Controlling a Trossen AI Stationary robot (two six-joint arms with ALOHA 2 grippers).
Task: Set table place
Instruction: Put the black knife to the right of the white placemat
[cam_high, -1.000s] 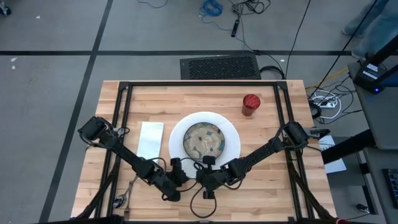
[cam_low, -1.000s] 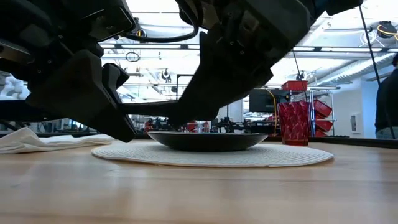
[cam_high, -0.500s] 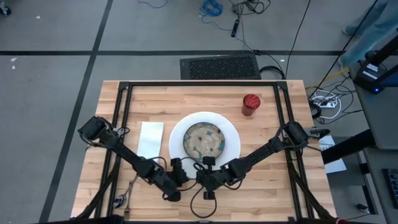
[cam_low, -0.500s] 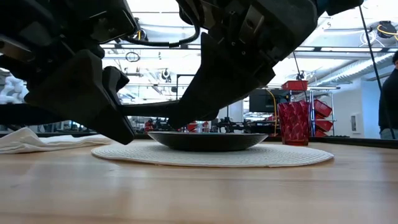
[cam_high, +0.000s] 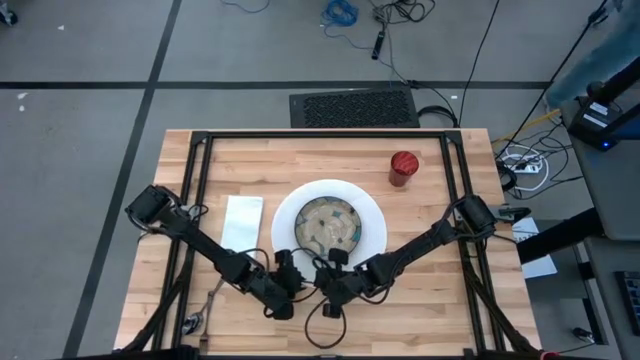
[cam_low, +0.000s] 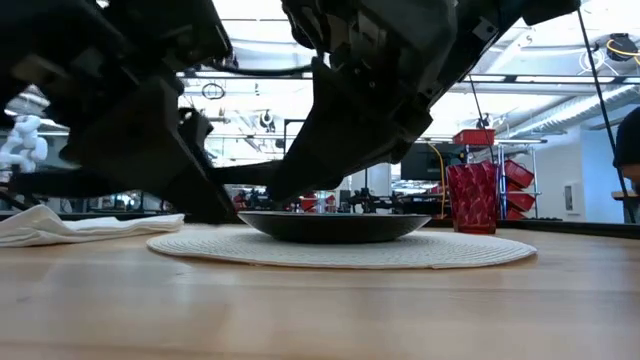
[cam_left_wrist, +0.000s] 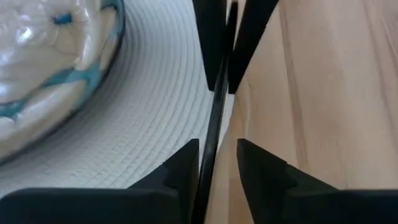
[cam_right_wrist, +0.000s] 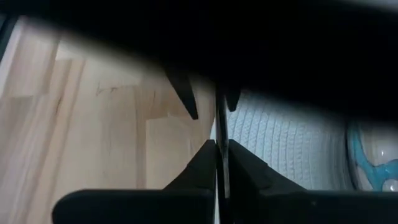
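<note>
A big white placemat (cam_high: 375, 228) sits mid-table with a patterned beige-blue bowl (cam_high: 328, 225) on it. To its left lies a white napkin (cam_high: 241, 222), and a red cup (cam_high: 403, 168) stands at the far right. My two grippers meet at the placemat's near rim. My right gripper (cam_right_wrist: 216, 158) is shut on a thin dark piece of cutlery (cam_left_wrist: 216, 118). My left gripper (cam_left_wrist: 217, 171) is open, with one finger on either side of that piece. My right gripper pinches the thin dark cutlery piece (cam_right_wrist: 220, 134) between its two fingers, which slant down from the table's near right. The piece runs on past the fingertips, along them, toward my left gripper. It lies over the placemat's near rim (cam_left_wrist: 186, 124); which end is held does not show.
More dark cutlery (cam_high: 203, 308) lies by the table's near left corner beside the black frame rail. Bare wood (cam_high: 430, 290) lies to the near right of the placemat and along the far edge.
In the low view my left gripper's fingers have spread apart, and its outline has shifted a little toward the placemat. My right gripper has rolled slightly in place. Placemat, bowl, napkin and cup have stayed put.
</note>
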